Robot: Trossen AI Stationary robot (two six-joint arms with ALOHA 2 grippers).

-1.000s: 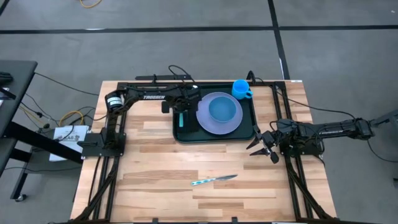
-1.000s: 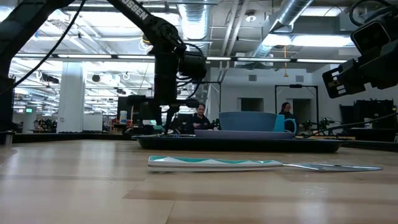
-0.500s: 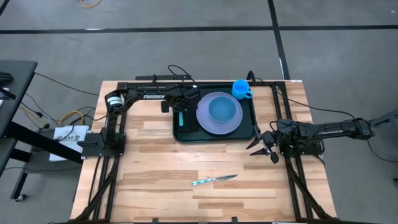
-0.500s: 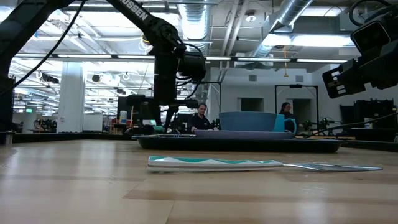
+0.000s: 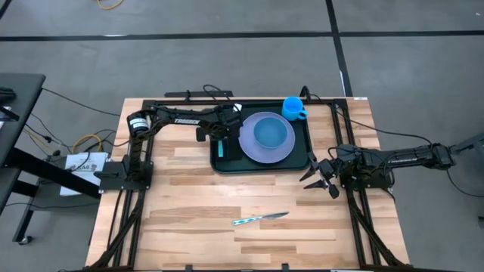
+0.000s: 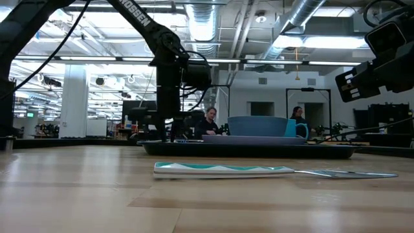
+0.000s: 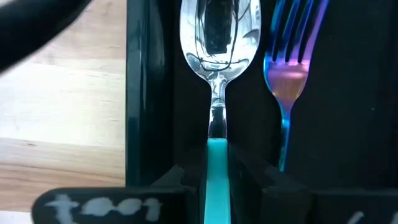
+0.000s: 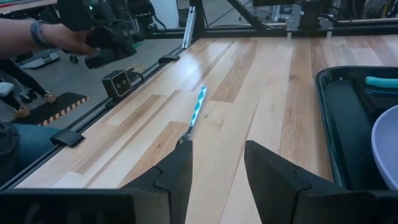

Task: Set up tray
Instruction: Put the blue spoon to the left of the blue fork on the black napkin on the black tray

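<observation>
The dark green tray (image 5: 227, 163) lies at the table's far middle and holds a lavender plate (image 5: 248, 151) with a blue bowl (image 5: 272, 133). A blue cup (image 5: 293, 108) stands at the tray's far right corner. My left gripper (image 5: 218, 136) is over the tray's left strip, shut on a teal-handled spoon (image 7: 219, 37). A fork (image 7: 289, 68) lies in the tray beside the spoon. My right gripper (image 5: 318, 184) waits open by the tray's near right corner, and its wrist view (image 8: 217, 163) faces the knife (image 8: 196, 112). My left gripper (image 7: 217, 182) pinches the spoon's teal handle (image 7: 217, 163) between its two fingers, coming from above. The handle runs straight out from between the fingers, and the metal bowl end (image 7: 219, 37) lies over the tray floor beside the fork. Whether the bowl rests there, I cannot tell.
A teal-handled knife (image 5: 259, 219) lies on bare wood near the table's near edge, also seen in the low view (image 6: 259, 171). A black frame runs round the table. A person's hand (image 8: 68, 37) shows beyond the table's edge, and people sit in the room behind.
My left gripper has lowered a little over the tray's left strip, with the spoon's handle still between its fingers. My right arm has kept still.
</observation>
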